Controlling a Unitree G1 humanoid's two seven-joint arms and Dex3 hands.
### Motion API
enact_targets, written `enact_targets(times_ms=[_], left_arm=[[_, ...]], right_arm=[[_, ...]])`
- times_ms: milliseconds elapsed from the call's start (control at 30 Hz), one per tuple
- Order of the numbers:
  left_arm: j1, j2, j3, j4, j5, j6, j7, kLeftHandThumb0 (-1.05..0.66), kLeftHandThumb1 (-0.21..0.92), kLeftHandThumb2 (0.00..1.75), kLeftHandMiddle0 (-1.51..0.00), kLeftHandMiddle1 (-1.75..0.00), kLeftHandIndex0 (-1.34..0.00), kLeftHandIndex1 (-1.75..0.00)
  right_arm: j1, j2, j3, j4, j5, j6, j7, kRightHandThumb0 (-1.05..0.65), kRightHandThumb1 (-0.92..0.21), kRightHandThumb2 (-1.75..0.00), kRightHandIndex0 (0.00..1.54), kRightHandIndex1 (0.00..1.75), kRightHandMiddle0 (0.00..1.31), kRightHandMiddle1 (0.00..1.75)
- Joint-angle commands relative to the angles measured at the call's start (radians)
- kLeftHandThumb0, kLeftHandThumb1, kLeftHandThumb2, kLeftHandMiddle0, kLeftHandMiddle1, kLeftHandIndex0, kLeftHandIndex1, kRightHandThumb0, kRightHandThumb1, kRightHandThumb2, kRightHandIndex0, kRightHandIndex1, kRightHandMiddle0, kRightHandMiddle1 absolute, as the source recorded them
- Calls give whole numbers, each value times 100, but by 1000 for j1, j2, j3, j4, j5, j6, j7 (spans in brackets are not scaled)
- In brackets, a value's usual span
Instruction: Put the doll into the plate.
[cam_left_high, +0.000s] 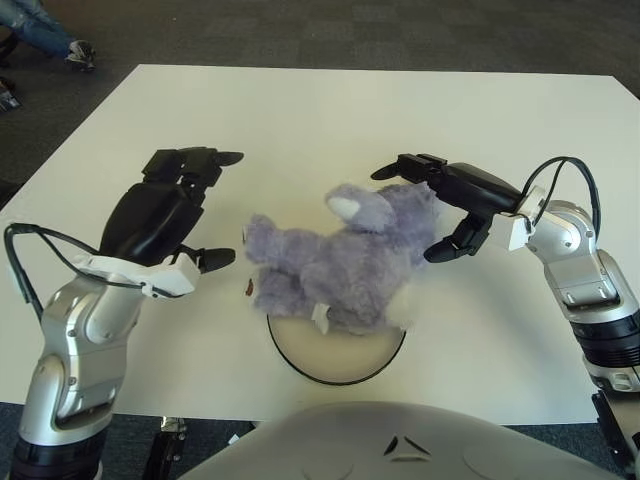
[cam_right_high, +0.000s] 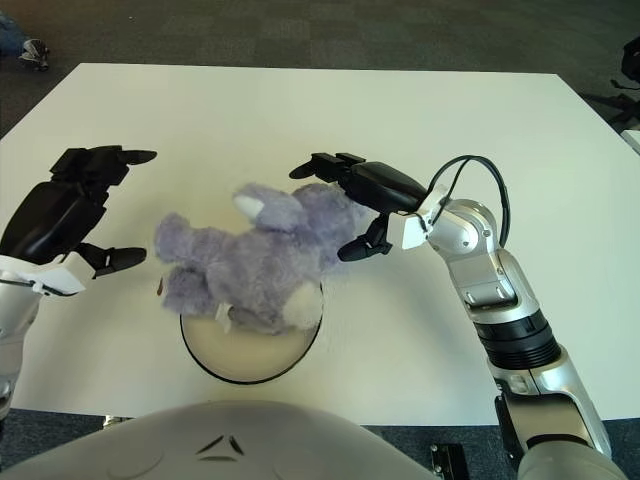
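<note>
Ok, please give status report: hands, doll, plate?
Left hand open, clear of doll. Right hand open, at its head. Doll lying partly on plate, overhanging left. Nothing in the way.

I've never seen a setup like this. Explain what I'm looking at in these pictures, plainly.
This is a humanoid robot seen from a stereo camera on its own head, looking down at a white table. The two pictures are its left eye and right eye, so they show the same scene from slightly different spots. The grey curve at the bottom is the robot's own body.

The black parts are its three-finger hands on silver arms. The left hand shows left of the toy, fingers spread and holding nothing. The right hand shows beside the toy's head end, fingers also open around it rather than gripping.

Between them a purple plush doll lies partly over a round, dark-rimmed plate near the table's front edge.
</note>
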Motion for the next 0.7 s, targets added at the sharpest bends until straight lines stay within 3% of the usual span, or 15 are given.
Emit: enact_targets(times_ms=[0, 167, 267, 667], left_arm=[[-7, 28, 48, -54, -44, 36, -56, -43, 18, 111, 0, -46, 0, -77], [0, 30, 64, -67, -108, 29, -81, -73, 47, 84, 0, -48, 0, -67], [4, 30, 71, -69, -142, 22, -84, -81, 55, 76, 0, -49, 0, -64], [1, 18, 91, -55, -203, -12, -59, -98, 75, 56, -1, -42, 0, -60]], right_arm=[[-12, -11, -14, -2, -11, -3, -8, -44, -17, -112, 4, 57, 0, 81], [-18, -12, -10, -1, -9, 5, 0, -44, -18, -112, 4, 57, 0, 81], [-17, -12, -11, -1, -10, -1, -3, -45, -18, -112, 4, 57, 0, 82], [-14, -25, -23, -8, -32, 13, -5, -53, -23, -106, 3, 56, 0, 73]])
